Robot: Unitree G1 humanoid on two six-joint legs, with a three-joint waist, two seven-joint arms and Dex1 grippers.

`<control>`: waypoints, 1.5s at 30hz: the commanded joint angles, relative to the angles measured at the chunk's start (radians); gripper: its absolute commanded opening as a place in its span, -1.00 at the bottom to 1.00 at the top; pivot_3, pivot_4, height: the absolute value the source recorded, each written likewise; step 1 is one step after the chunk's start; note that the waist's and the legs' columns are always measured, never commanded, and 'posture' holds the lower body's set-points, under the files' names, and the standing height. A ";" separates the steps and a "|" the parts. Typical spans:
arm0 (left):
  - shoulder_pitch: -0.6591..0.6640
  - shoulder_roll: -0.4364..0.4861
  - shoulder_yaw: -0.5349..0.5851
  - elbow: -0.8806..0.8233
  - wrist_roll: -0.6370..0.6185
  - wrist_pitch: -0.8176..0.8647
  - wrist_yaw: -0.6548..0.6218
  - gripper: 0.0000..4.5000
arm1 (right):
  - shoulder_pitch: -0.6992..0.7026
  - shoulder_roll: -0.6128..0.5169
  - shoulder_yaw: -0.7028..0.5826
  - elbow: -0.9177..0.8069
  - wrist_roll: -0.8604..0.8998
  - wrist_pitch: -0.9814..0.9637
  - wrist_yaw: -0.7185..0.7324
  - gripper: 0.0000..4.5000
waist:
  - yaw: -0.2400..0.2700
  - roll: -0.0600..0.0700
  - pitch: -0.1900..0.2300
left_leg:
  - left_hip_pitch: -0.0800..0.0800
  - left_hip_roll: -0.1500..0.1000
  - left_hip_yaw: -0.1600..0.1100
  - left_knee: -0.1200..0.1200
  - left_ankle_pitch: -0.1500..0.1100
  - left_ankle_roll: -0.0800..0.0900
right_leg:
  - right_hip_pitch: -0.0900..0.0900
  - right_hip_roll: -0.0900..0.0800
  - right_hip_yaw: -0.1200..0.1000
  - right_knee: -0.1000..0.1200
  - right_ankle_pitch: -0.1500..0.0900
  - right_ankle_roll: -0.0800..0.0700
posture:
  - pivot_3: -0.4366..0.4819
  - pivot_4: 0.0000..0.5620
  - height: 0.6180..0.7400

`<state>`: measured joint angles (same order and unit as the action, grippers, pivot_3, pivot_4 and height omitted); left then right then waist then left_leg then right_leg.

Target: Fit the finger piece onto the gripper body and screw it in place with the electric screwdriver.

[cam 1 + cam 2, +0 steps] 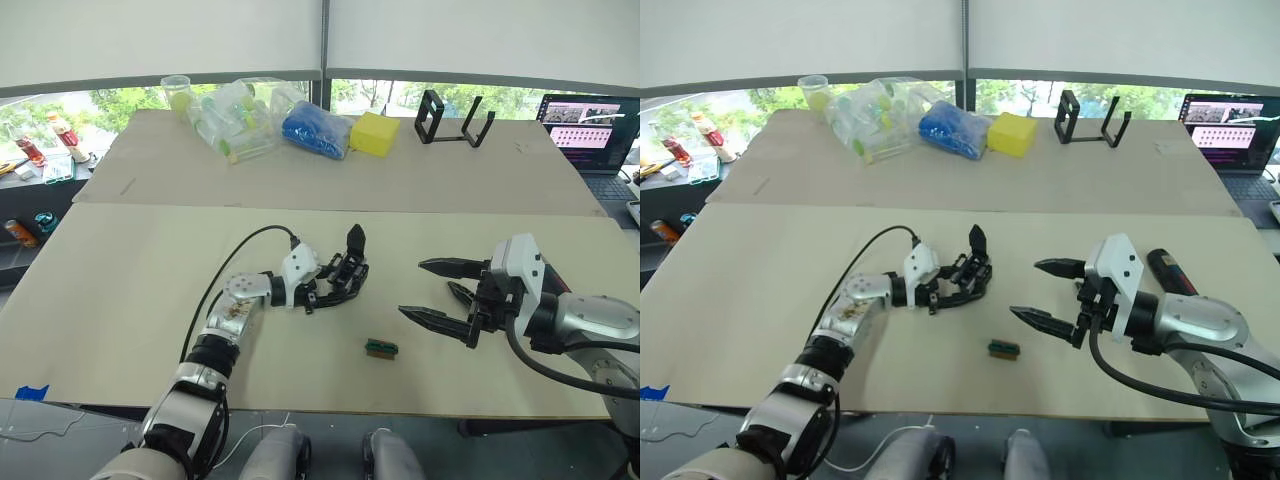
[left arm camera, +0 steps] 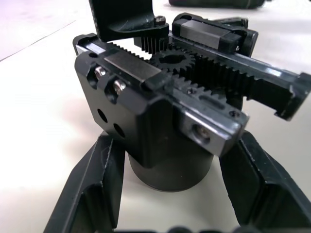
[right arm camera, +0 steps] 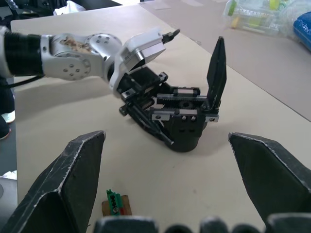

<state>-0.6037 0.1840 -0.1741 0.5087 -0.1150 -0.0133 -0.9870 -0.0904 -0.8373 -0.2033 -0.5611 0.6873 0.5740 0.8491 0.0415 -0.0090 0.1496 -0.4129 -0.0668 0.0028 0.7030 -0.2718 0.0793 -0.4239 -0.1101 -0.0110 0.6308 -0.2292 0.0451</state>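
No text, label, brand, number or sign can be read anywhere in these pictures. The laptop screen (image 1: 588,122) at the upper right of the frame shows rows of small thumbnails and some lines that may be writing, but they are too small to make out. The bottles (image 1: 30,150) at the upper left edge carry coloured labels whose print cannot be told. The small green-and-black block (image 1: 381,348) on the counter (image 1: 120,300) bears no marking that can be read, and the gripper body (image 2: 165,107) in the left wrist view shows bare metal and plastic, no lettering.
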 commanded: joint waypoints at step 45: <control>-0.328 -0.063 -0.011 0.546 0.063 -0.272 -0.089 0.98 | 0.087 0.005 -0.063 -0.056 -0.024 -0.017 -0.020 1.00 | -0.001 0.000 0.000 | -0.001 -0.004 0.000 0.002 0.000 0.003 | 0.000 -0.002 -0.001 0.000 0.002 0.003 | -0.05 -0.47 1.00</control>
<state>-0.9048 0.1251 -0.2007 1.0427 -0.0604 -0.2497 -1.0847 -0.0090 -0.8346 -0.2247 -0.5825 0.6510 0.5711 0.8371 0.0401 -0.0091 0.1496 -0.4140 -0.0709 0.0028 0.7051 -0.2714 0.0828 -0.4235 -0.1121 -0.0121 0.6304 -0.2274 0.0484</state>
